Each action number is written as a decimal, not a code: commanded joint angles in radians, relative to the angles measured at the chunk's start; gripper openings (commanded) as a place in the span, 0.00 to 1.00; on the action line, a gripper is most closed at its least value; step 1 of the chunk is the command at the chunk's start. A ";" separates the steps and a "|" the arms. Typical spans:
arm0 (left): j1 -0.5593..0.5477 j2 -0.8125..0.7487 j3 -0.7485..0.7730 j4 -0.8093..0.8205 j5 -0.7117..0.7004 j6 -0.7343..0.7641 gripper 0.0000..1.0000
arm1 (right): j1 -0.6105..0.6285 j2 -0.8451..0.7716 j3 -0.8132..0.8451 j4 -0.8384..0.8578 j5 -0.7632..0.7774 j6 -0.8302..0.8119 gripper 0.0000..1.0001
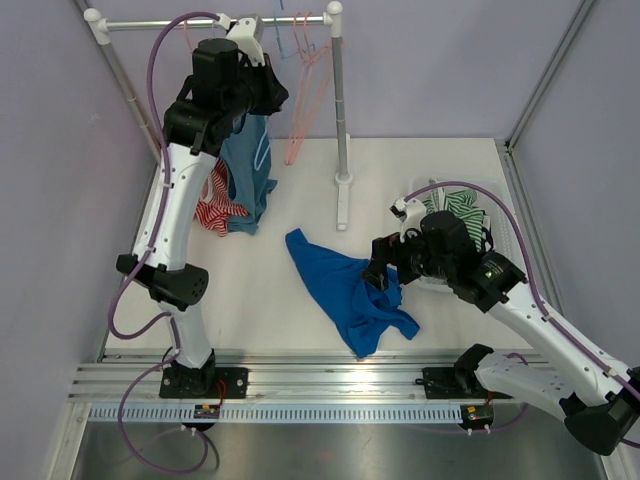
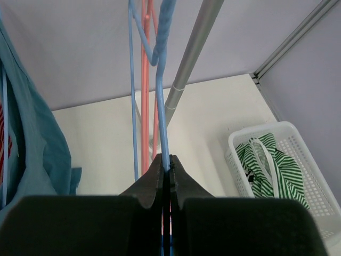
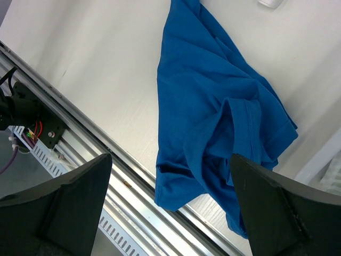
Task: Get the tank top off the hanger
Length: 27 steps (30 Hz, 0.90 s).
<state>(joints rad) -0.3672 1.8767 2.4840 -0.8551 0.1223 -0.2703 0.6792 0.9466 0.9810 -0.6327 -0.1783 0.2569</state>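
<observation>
A white basket (image 2: 311, 181) sits at the right edge of the table (image 1: 420, 160), holding a green-and-white striped garment (image 2: 272, 165). A rack's upright pole (image 1: 341, 110) stands toward the far edge, with pink hangers (image 1: 305, 110) on its rail. Near the far left corner hangs a teal garment (image 1: 245, 170), with a red-and-white striped one (image 1: 215, 205) beside it.

White worktop (image 1: 260, 295): a crumpled blue tank top (image 1: 335, 280) is laid directly beneath the right tool (image 1: 385, 280); a white basket (image 2: 319, 202) is set to its right, a little further back.
</observation>
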 commanded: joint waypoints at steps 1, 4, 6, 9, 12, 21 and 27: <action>0.011 0.027 0.035 0.045 0.008 -0.017 0.00 | -0.004 0.004 0.004 0.031 -0.020 -0.018 1.00; 0.027 0.042 0.000 0.112 0.000 -0.007 0.00 | -0.004 0.004 0.001 0.034 -0.021 -0.018 0.99; 0.034 0.056 -0.002 0.161 -0.004 0.003 0.00 | -0.003 0.009 0.001 0.036 -0.023 -0.018 1.00; 0.037 0.076 -0.004 0.211 -0.013 0.016 0.00 | -0.003 0.017 -0.002 0.039 -0.030 -0.016 0.99; 0.045 0.104 -0.002 0.243 -0.009 0.008 0.00 | -0.004 0.024 -0.013 0.050 -0.030 -0.015 0.99; 0.051 0.156 -0.046 0.226 0.025 0.005 0.00 | -0.003 0.044 -0.034 0.087 -0.026 -0.002 0.99; 0.047 0.101 -0.135 0.220 0.042 0.020 0.14 | -0.001 0.116 -0.051 0.131 0.052 0.045 1.00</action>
<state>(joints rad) -0.3218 2.0315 2.3833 -0.6075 0.1295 -0.2634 0.6796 1.0222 0.9455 -0.5709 -0.1848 0.2714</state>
